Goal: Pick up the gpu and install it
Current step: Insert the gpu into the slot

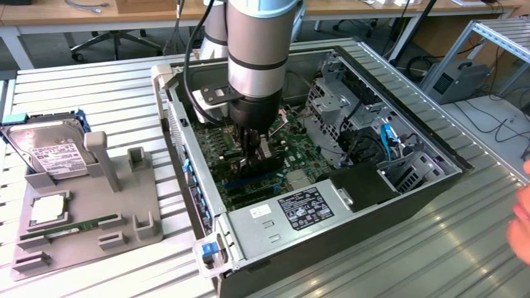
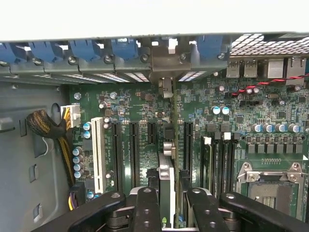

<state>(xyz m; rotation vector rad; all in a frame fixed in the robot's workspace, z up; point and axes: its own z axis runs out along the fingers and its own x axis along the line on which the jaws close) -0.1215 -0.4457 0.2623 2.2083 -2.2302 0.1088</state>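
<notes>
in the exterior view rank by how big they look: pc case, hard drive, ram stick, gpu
1. pc case
2. hard drive
3. ram stick and gpu: unsure, since the gpu is partly hidden by the gripper.

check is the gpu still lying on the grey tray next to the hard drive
No, the gpu stands on edge between the gripper fingers over the motherboard slots inside the case, away from the tray.
</notes>
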